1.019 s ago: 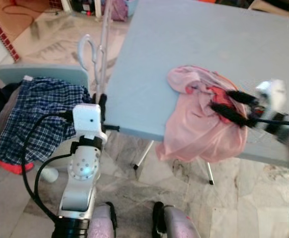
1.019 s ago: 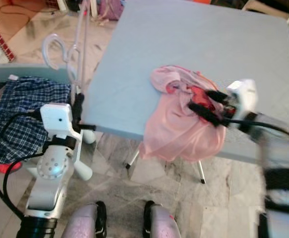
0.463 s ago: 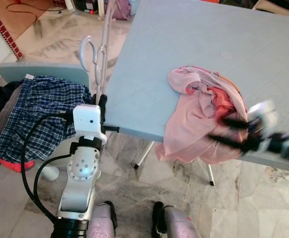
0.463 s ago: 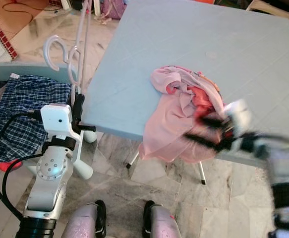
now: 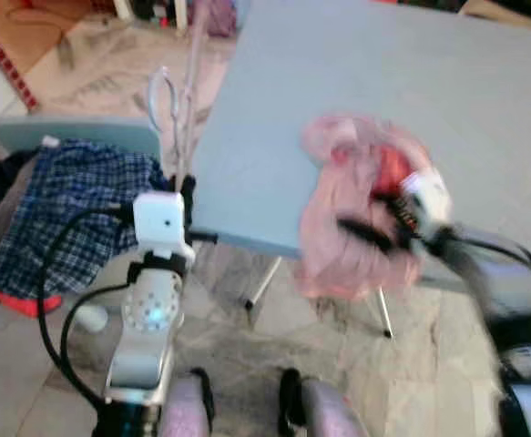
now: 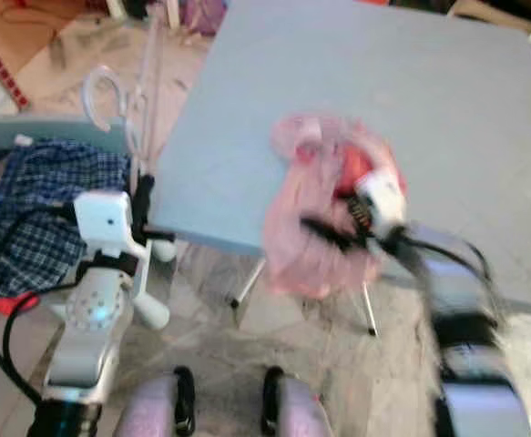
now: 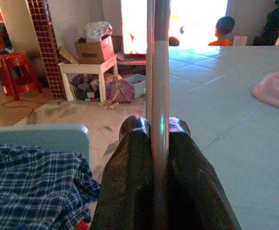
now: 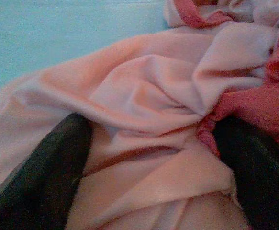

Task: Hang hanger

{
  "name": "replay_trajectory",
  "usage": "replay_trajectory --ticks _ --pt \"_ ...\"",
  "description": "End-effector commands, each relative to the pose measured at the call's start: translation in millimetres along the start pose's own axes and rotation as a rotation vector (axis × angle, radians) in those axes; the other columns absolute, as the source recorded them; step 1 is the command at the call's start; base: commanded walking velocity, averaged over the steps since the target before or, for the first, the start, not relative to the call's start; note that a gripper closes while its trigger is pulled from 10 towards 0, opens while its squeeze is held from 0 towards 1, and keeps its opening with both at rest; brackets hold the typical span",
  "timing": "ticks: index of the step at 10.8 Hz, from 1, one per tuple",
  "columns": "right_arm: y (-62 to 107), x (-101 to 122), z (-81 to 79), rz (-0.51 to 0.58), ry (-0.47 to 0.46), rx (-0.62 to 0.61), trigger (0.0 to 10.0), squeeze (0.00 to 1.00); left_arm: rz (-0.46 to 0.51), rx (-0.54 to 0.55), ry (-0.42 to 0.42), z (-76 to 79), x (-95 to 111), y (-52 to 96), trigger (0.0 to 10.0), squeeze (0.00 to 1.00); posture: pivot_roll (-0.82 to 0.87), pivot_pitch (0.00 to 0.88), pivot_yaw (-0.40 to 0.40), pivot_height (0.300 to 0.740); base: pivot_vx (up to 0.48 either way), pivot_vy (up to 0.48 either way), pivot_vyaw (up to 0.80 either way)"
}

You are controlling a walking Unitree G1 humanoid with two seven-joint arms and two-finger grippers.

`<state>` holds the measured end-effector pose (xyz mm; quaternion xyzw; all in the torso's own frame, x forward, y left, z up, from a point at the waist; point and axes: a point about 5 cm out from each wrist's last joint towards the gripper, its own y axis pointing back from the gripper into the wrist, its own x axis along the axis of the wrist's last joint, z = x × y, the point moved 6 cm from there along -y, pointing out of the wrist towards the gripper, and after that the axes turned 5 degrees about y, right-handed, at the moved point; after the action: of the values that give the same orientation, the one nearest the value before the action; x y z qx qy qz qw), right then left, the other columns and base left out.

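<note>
In the head views, blurred by motion, a pale blue square table [image 5: 356, 82] bears a crumpled pink garment with red trim [image 5: 352, 214] that hangs over its near edge. The right gripper [image 5: 367, 233] reaches in against the front of this cloth, its black fingers parted. Left of the table, the left gripper [image 5: 187, 193] holds up a slim silver metal hanger [image 5: 176, 109] whose hook rises beside the table's corner. A blue checked shirt [image 5: 60, 205] lies draped over a pale blue chair [image 5: 83, 137] beyond the left arm, and grey marble floor [image 5: 274, 355] lies below. In the left wrist view, the two black fingers [image 7: 129, 182] are pressed together on the hanger's stem [image 7: 159, 86], with the checked shirt, a cardboard box [image 7: 94, 50] on a white low table [image 7: 84, 69] and a person in orange [image 7: 223, 31] behind. In the right wrist view, the spread fingers [image 8: 43, 172] straddle folds of the pink cloth.
</note>
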<state>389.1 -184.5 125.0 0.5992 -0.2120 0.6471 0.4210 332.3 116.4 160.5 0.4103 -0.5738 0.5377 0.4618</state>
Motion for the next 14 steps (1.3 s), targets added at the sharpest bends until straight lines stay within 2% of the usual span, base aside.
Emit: replay_trajectory --ticks 1,2,3,4,5,6,7,8,9,10,11,12,13,14 --pt "-0.8 -24.6 14.7 -0.115 0.013 -0.138 10.0 1.00 -0.059 -0.012 0.003 2.7 -13.9 4.8 10.0 0.00 0.05 0.229 -0.037 0.740 0.000 0.000 0.00" --pt "-12.8 -10.2 38.7 -0.124 0.055 -0.335 10.0 1.00 -0.062 -0.011 0.003 2.0 -14.7 5.2 10.0 0.00 0.05 0.228 -0.039 0.740 0.000 0.000 0.00" --pt "-14.3 0.4 53.6 -0.100 0.021 -0.447 10.0 1.00 -0.062 -0.013 0.004 3.3 -14.7 4.8 10.0 0.00 0.05 0.228 -0.040 0.740 0.000 0.000 0.00" --pt "-12.7 36.8 84.5 0.005 -0.047 -0.691 10.0 1.00 -0.060 -0.016 0.008 6.0 -13.7 3.3 10.0 0.00 0.06 0.226 -0.041 0.740 0.000 0.000 0.00" --pt "2.4 73.1 108.9 0.122 -0.031 -0.894 10.0 1.00 -0.058 -0.015 0.007 6.3 -13.5 3.3 10.0 0.00 0.06 0.225 -0.047 0.740 0.000 0.000 0.00" --pt "15.7 89.7 122.1 0.171 -0.017 -1.019 10.0 1.00 -0.059 -0.008 0.004 4.1 -13.8 3.8 10.0 0.00 0.06 0.225 -0.047 0.740 0.000 0.000 0.00" --pt "30.2 106.7 132.4 0.260 -0.028 -1.082 10.0 1.00 -0.061 0.000 0.001 2.6 -14.3 4.3 10.0 0.00 0.06 0.225 -0.047 0.740 0.000 0.000 0.00" --pt "36.1 112.8 135.0 0.319 -0.025 -1.059 10.0 0.87 -0.060 -0.001 0.004 4.2 -13.7 5.0 10.0 0.00 0.07 0.227 -0.051 0.740 0.000 0.000 0.00" --pt "37.2 112.7 132.1 0.366 -0.024 -0.981 10.0 0.36 -0.059 -0.005 0.007 5.9 -13.3 5.1 10.0 0.00 0.06 0.228 -0.048 0.740 0.000 0.000 0.00" --pt "37.6 105.3 129.1 0.335 0.057 -0.924 10.0 0.00 -0.061 -0.005 0.006 5.1 -13.8 5.5 10.0 0.00 0.06 0.229 -0.045 0.740 0.000 0.000 0.00" --pt "34.5 84.2 114.0 0.321 0.038 -0.684 10.0 0.00 -0.064 -0.008 0.004 3.6 -14.5 5.6 10.0 0.00 0.05 0.232 -0.040 0.740 0.000 0.000 0.00" --pt "36.8 61.3 98.5 0.208 0.184 -0.507 10.0 0.00 -0.069 -0.013 0.004 3.4 -15.5 5.9 10.0 0.00 0.04 0.233 -0.034 0.740 0.000 0.000 0.00" --pt "42.8 42.7 79.3 0.149 0.217 -0.313 10.0 0.00 -0.072 -0.022 0.007 6.1 -16.4 5.8 10.0 0.00 0.03 0.233 -0.031 0.740 0.000 0.000 0.00" --pt "50.6 34.0 69.9 0.120 0.231 -0.218 10.0 0.00 -0.072 -0.031 0.010 8.5 -16.4 5.6 10.0 0.00 0.03 0.231 -0.030 0.740 0.000 0.000 0.00"
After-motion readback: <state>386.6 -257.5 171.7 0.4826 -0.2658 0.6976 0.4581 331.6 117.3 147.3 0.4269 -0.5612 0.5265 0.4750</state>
